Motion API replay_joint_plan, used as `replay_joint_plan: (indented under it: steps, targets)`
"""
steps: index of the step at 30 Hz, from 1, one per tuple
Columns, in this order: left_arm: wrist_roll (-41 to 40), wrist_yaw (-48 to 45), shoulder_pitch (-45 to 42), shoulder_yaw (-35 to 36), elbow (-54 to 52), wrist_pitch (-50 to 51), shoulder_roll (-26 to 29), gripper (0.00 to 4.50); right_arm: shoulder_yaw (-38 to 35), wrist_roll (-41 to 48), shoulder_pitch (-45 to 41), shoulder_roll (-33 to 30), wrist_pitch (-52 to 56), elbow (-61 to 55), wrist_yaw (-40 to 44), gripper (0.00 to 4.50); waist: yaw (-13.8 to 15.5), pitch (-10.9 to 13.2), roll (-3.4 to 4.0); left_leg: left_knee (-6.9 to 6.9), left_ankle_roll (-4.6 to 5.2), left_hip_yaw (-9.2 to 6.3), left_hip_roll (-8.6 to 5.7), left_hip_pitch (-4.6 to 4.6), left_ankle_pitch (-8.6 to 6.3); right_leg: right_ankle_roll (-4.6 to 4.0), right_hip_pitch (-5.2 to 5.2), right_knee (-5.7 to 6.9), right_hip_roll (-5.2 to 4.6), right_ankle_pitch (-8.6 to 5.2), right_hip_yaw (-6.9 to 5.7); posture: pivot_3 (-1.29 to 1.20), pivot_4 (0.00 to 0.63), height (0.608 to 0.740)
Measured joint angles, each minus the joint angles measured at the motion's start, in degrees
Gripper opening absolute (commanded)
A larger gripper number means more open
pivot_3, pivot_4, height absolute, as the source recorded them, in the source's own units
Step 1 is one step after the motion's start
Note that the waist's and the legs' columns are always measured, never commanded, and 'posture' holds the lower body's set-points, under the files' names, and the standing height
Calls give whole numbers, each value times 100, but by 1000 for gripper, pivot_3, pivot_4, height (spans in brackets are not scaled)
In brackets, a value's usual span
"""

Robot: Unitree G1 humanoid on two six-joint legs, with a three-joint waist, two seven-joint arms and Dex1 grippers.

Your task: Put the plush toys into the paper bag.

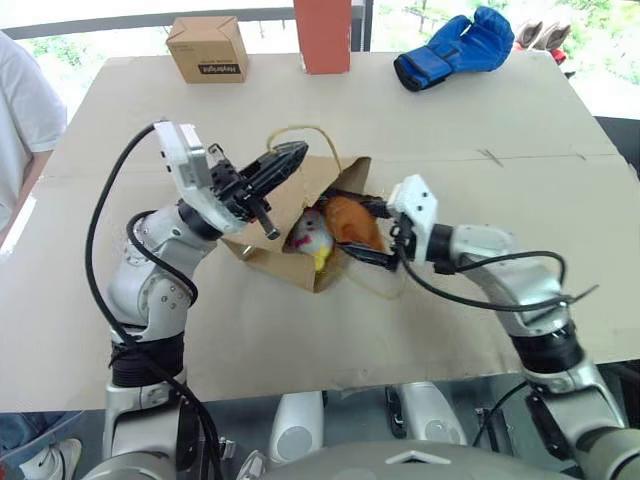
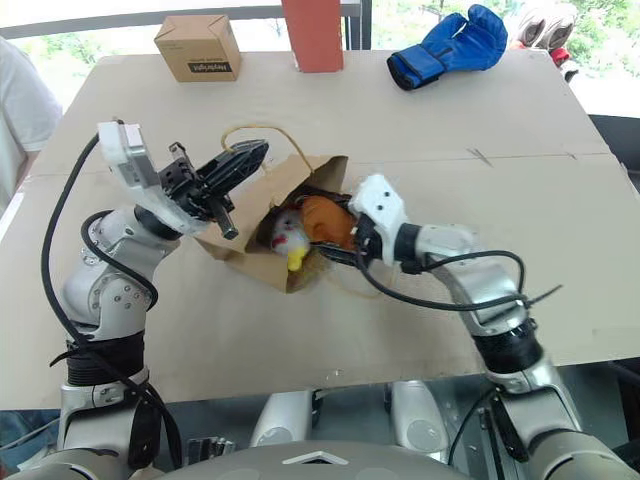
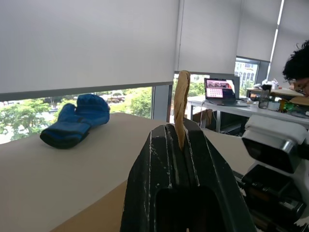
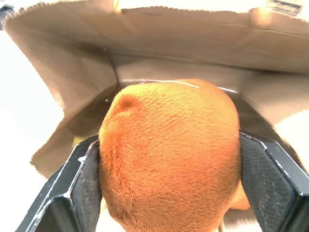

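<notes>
The right gripper (image 1: 368,232) sits at the mouth of the paper bag (image 1: 300,200), fingers spread on either side of the orange plush toy (image 4: 169,154); whether the pads touch it is hard to tell. The white plush toy (image 1: 312,236) lies inside already. The left gripper (image 1: 270,172), pressed together, pinches a cord handle (image 3: 181,106), holding the mouth open. The release step seems in hand; next, the right arm must back out cleanly. Beyond, the tan table (image 1: 480,110) carries a small box (image 1: 207,48) and blue boxing glove (image 1: 455,47), with windows behind.

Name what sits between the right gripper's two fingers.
The orange toy, at the paper bag's mouth, fills the gap between the right gripper's fingers, seen in the right wrist view.
</notes>
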Motion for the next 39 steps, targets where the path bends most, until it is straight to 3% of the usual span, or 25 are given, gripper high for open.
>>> replay_joint_plan:
  steps: [4,8,13,15,17,22,25,33,39]
  targets:
    - [-133,77,-103,99,48,22,-8,0,-319,266,258,-309,418,-442,-103,3712,5,0,-1,1,0,1,0,-1,0,0,0,-1,0,0,0,0,150,740]
    - [-189,129,-211,179,122,37,-17,0,-266,226,268,-205,453,-425,-319,3712,-16,0,-1,2,0,1,0,1,0,1,0,-1,1,0,1,0,150,740]
    - [-205,160,-280,-36,96,109,-175,0,643,-419,-649,584,-273,897,-486,3712,-36,0,-1,0,0,-1,0,1,0,0,-1,1,3,0,2,0,150,740]
    - [-212,170,-280,-60,80,128,-187,0,817,-558,-881,769,-508,1256,-474,4261,-10,-1,-2,0,0,-1,0,-3,0,1,-1,-3,1,0,1,0,150,740]
    - [-217,218,-283,-56,50,155,-194,0,893,-727,-1277,1027,-897,2067,-405,4429,-10,-1,-3,1,0,0,-1,-4,0,1,-1,-4,0,1,0,0,150,740]
    - [-226,344,-254,-30,-42,174,-193,0,1158,-1206,-1543,1010,-1656,2794,-234,4429,22,-1,-2,-1,0,-2,-1,-7,0,1,-2,-5,0,1,-2,0,150,740]
    - [-263,433,-146,60,-63,176,-164,0,967,-1151,-1304,716,-1540,2350,-140,4429,26,-1,-2,-2,0,-3,-1,-6,0,1,-1,-5,-1,1,-3,0,150,740]
    - [-528,694,-165,464,-3,220,-157,0,-566,242,-68,-102,201,-300,-213,4429,21,-2,-4,-1,0,-5,-1,-3,0,0,2,-3,0,0,-3,0,150,740]
    - [-748,782,-429,610,164,266,-156,0,-784,322,468,-504,791,-489,-600,4429,8,-2,-4,2,0,-2,-1,-1,0,0,1,-3,0,0,0,0,150,740]
